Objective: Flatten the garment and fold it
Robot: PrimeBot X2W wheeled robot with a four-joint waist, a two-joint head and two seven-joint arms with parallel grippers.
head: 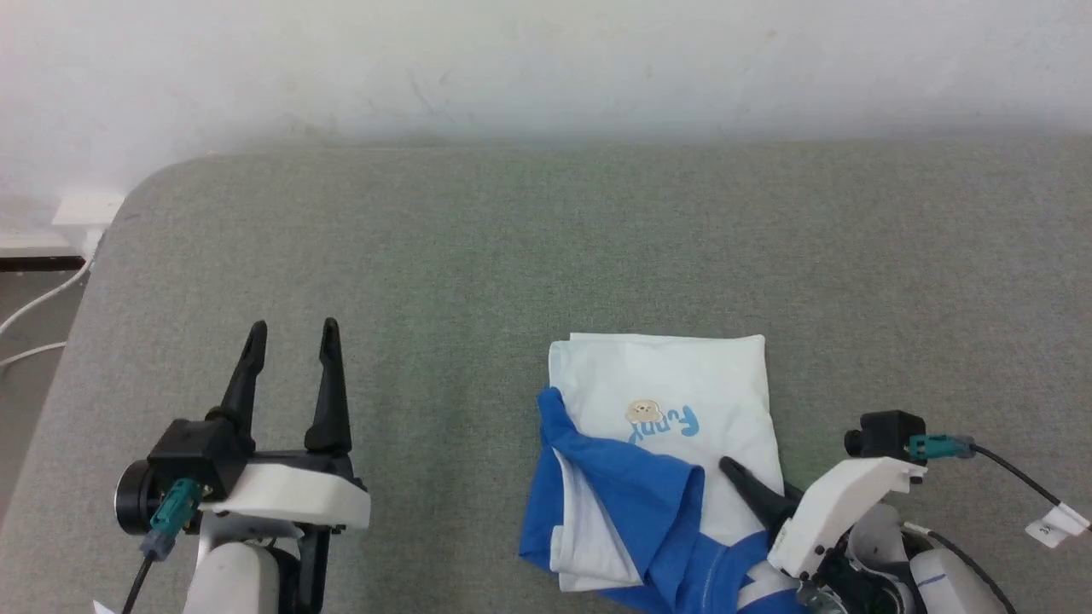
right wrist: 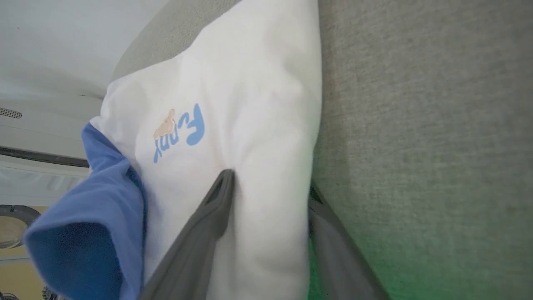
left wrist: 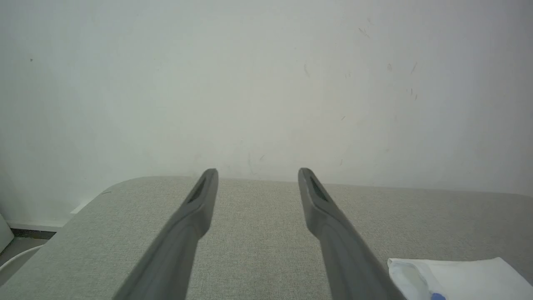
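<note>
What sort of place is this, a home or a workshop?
Likely a plain indoor test room, not a lived-in home: a grey fabric-covered surface against a bare, scuffed white wall, with loose white cables on the floor beside it.

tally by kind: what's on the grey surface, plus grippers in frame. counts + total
garment: 1 (white T-shirt with blue sleeves, partly folded)
grippers: 2 (left gripper open over bare surface; right gripper with jaws either side of a fold of the garment)
grey padded surface: 1
Total: 4
</note>
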